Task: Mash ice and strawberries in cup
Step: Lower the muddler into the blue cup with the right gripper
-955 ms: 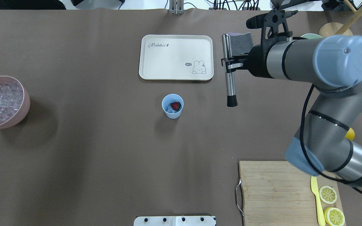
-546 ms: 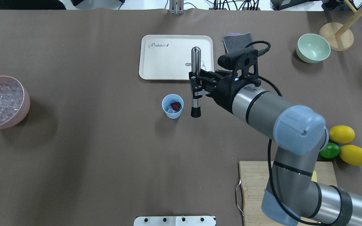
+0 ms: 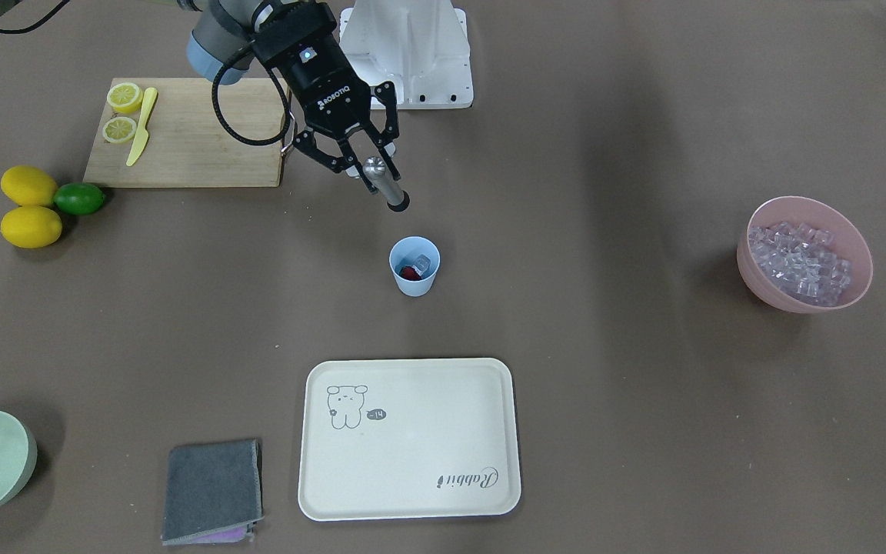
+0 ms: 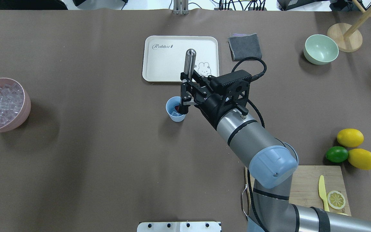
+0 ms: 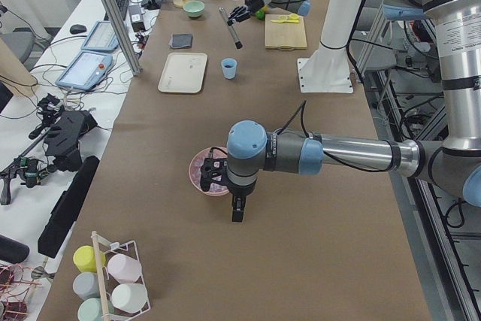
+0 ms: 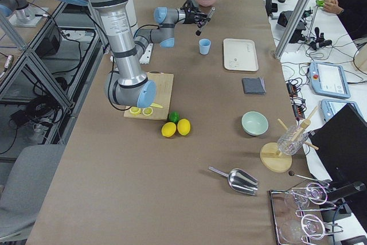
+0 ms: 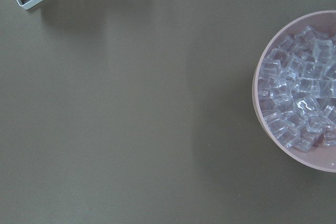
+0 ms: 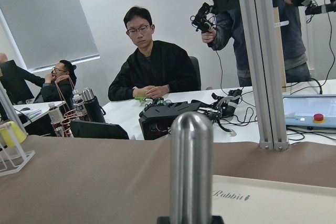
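**Front-facing:** R claw (image 3: 366,163) is clenched on the steel muddler (image 3: 385,187). Shaft is tilted, black tip low and aimed at the cup (image 3: 414,285). Here the tip sits on the robot side of the cup, apart from the rim. The cup stands alone on the table (image 3: 604,138) and holds the strawberry (image 3: 409,272) w/ ice (image 3: 423,264) touching it.

**Overhead:** tip overlaps the cup's mouth. Judged w/ the front view, it's above the opening, not yet inside.

**Ext. left:** L claw (image 5: 237,210) hangs by the pink bowl (image 5: 197,173), well apart from the cup. Open or closed: cannot tell.

**L wrist:** only the bowl's spare cubes, table and a corner of the cup rack, no fingers in shot.

**R wrist:** muddler's rounded top end at centre, cup out of shot.

**Step in hand:** you'd do well to bring the shaft nearer upright, centre the tip over the mouth, then press slowly. The cup is light and unheld, so a side load would prob. tip or slide it.

**Vs 0.5 s ago (overhead):** tip was beside the cup on the R-arm side, clear of the rim. Now it's over the mouth. Cup unmoved.
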Available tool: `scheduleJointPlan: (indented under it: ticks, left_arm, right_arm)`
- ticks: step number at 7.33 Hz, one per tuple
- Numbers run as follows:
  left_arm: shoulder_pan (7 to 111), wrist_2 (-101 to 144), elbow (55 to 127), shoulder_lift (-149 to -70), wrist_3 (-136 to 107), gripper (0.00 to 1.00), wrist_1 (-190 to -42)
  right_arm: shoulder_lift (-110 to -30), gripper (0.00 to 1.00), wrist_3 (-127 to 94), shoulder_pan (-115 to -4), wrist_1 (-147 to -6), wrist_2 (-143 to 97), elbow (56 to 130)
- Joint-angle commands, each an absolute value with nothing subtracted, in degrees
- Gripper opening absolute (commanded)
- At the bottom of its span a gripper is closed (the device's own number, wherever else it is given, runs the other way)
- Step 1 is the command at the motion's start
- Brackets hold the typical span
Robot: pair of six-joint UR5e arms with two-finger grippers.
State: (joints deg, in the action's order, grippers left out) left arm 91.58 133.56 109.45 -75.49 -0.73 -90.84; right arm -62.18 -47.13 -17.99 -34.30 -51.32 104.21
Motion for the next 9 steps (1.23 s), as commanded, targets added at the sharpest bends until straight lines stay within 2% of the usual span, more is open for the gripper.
scheduleJointPlan:
  ticks: [1, 9]
  left_arm:
    - [91.5, 133.59, 109.34, -75.59, -0.79, 0.98, -90.79]
    - [91.58, 133.59, 108.72, -75.5, -0.7, 0.98, -90.88]
  right_arm:
    - [-60.03, 0.0, -44.31, -17.23, -33.14, -43.11, 99.52]
    - [-54.93, 0.0, -43.42, -14.06, -31.99, -40.25, 90.97]
